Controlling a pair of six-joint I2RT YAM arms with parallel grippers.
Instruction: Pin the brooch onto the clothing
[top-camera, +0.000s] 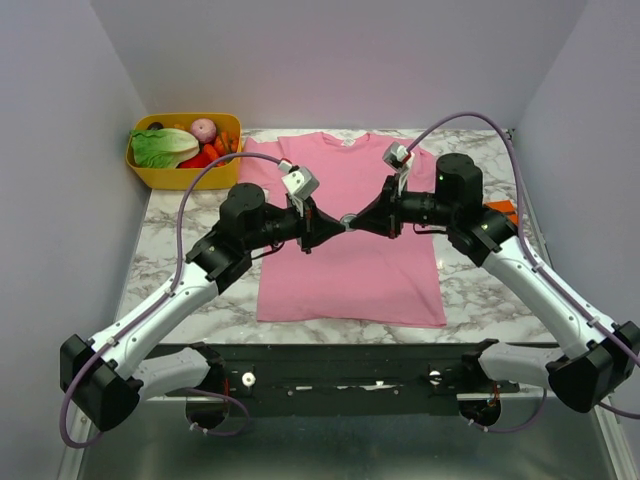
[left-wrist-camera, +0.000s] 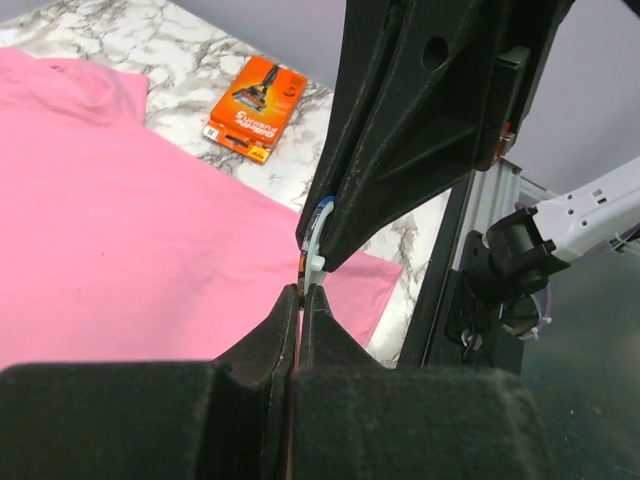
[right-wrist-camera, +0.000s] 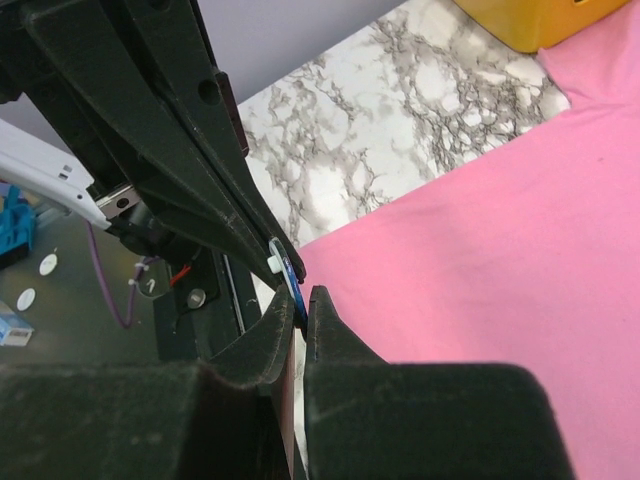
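- The small round blue-rimmed silvery brooch (top-camera: 346, 220), seen edge-on, hangs in the air over the middle of the plain pink cotton T-shirt (top-camera: 350, 275), not touching it.
- The left gripper (top-camera: 337, 226) is closed and pinches the brooch's 9 o'clock edge. The right gripper (top-camera: 357, 221), nearly closed, pinches its 3 o'clock edge, so the two sets of tips almost meet.
- The likely risk is that two opposed pulls on so tiny a disc twist it loose and drop it onto the cloth. Whether its pin is open I cannot tell.
- The shirt lies flat on a white-grey marbled table (top-camera: 180, 290). A yellow plastic basket (top-camera: 150, 175) of toy vegetables sits at 10 o'clock and an orange card pack (left-wrist-camera: 255, 108) at 3 o'clock. Plain pale walls (top-camera: 330, 60) enclose it.
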